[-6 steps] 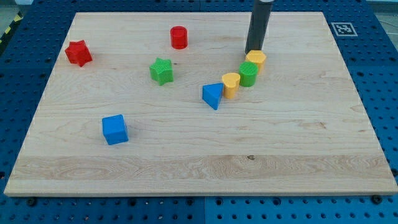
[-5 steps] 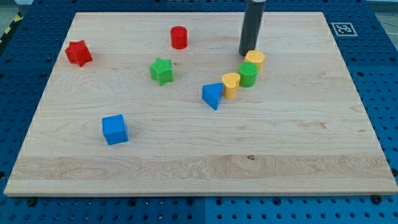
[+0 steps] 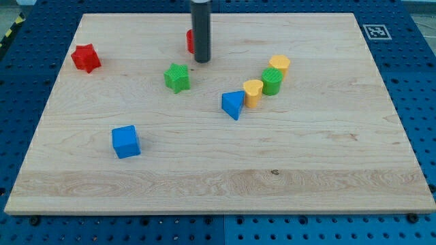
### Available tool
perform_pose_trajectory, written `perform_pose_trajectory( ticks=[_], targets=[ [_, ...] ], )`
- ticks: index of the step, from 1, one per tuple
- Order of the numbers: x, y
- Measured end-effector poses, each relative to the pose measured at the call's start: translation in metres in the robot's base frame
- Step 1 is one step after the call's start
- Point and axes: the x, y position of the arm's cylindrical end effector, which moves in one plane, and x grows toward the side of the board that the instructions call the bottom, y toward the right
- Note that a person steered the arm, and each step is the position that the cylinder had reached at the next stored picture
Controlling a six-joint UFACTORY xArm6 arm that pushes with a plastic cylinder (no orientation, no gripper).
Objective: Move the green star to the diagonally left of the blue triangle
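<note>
Green star (image 3: 177,77) sits left of centre on the table (image 3: 327,156), up-left of the blue triangle (image 3: 233,104) and well apart from it. Nearest me, at the view's bottom left, I see a blue cube (image 3: 126,141). Right of the triangle, a yellow heart (image 3: 253,92), green cylinder (image 3: 272,81) and second yellow block (image 3: 278,65) run diagonally upward. My tip (image 3: 202,60) is just up-right of the star, covering most of a red cylinder (image 3: 191,41). A red star (image 3: 86,58) lies far left. No claw shows; I have only the rod.
</note>
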Motion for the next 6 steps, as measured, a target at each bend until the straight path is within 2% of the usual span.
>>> perform_pose_trajectory(
  ticks=[2, 3, 5, 6],
  targets=[
    [0.000, -0.073],
    [0.000, -0.092],
    [0.005, -0.093],
    [0.021, -0.089]
  ],
)
